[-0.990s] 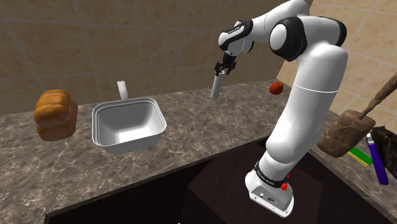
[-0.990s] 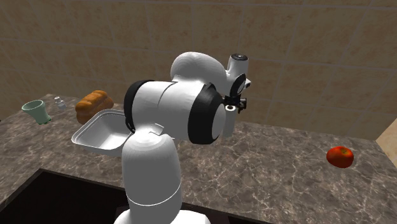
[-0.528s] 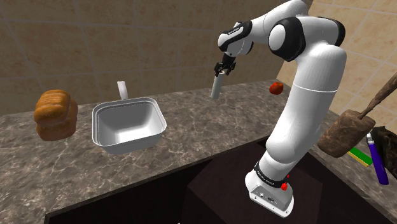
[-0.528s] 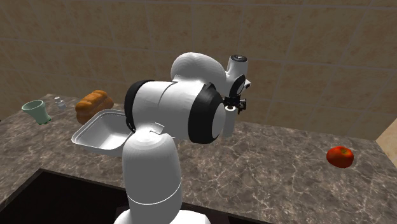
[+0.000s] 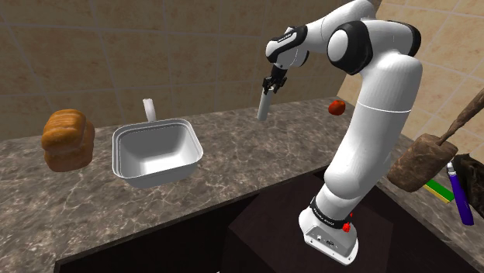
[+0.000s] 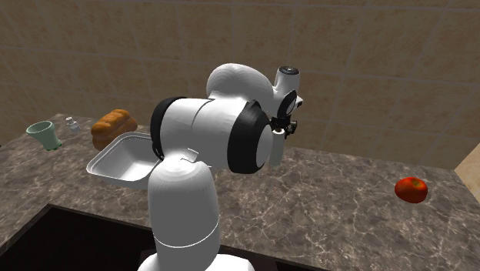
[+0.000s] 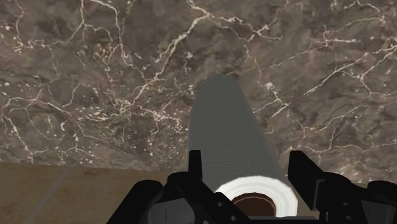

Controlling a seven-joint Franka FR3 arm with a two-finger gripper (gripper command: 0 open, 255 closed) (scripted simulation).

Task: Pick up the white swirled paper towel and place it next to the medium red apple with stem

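Little is changing since the earlier frames: the arm is nearly still while the fingers close around the paper towel roll.

- Gripper (image 5: pixel 268 86): hanging over the back part of the marble counter (image 5: pixel 233 159), fingers closing on the top end of the paper towel roll (image 5: pixel 264 105). In the wrist view the two black fingers (image 7: pixel 195 167) are on either side of the roll (image 7: pixel 232 137), spread a little wider than its width.
- Paper towel roll: pale grey-white with a brown core showing at the top end; standing on the counter below the gripper, its lower end leaning slightly toward the shoulder view's left.
- Apple (image 5: pixel 336 107): red, sitting on the counter near the tiled wall, well apart from the roll, toward the shoulder view's right, just beside the arm's upright link. In the second exterior view it (image 6: pixel 411 189) is lying far to the right.
- Sink (image 5: pixel 155 159): white basin sitting toward the shoulder view's left, well apart from the roll.
- Bread loaf (image 5: pixel 68 139): lying beyond the sink, farther left.
- Cup (image 6: pixel 45 135): pale green, standing at the counter's far left end in the second exterior view.
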